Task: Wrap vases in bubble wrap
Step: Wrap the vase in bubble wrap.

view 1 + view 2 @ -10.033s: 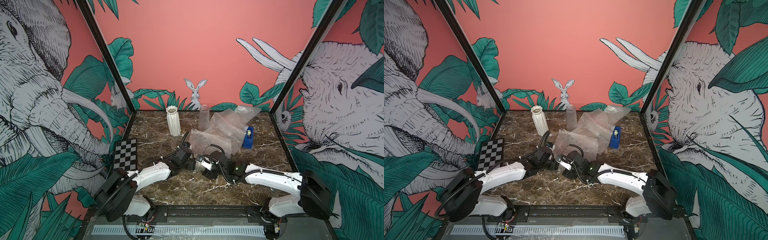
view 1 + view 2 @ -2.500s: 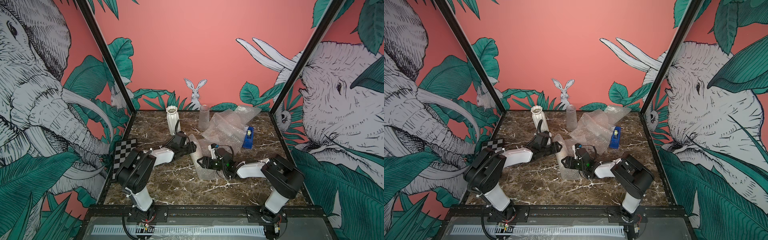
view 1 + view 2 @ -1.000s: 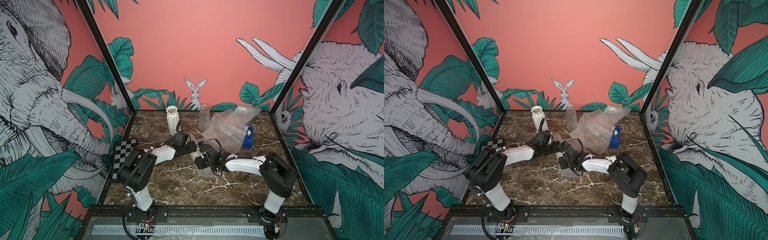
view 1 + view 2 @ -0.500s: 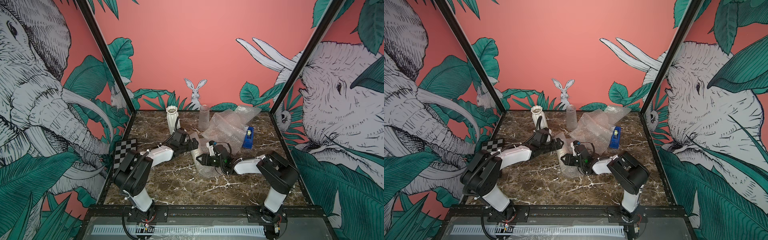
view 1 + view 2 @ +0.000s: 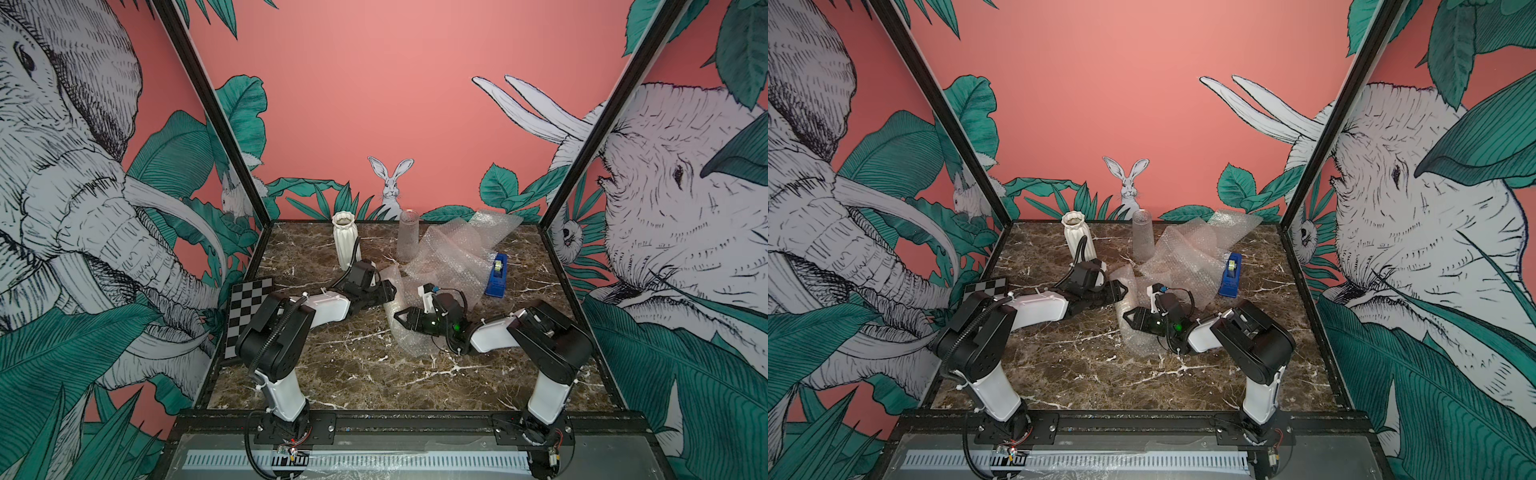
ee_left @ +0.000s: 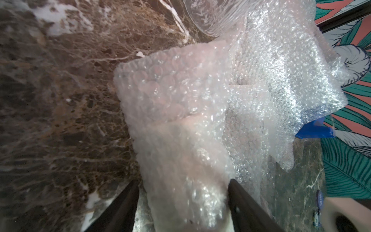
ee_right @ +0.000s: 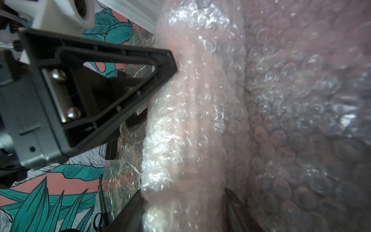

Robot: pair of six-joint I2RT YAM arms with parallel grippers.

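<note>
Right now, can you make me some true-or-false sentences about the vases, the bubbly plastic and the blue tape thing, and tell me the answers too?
1. The white vase stands upright at the back of the table. True.
2. The glass vase is lying on its side. False: it stands upright, next to the loose bubble wrap.
3. The blue tape holder sits on the robot's left side. False: it sits on the robot's right side, by the edge of the loose bubble wrap.
4. The right gripper has a bubble-wrapped bundle between its fingers. True.
</note>
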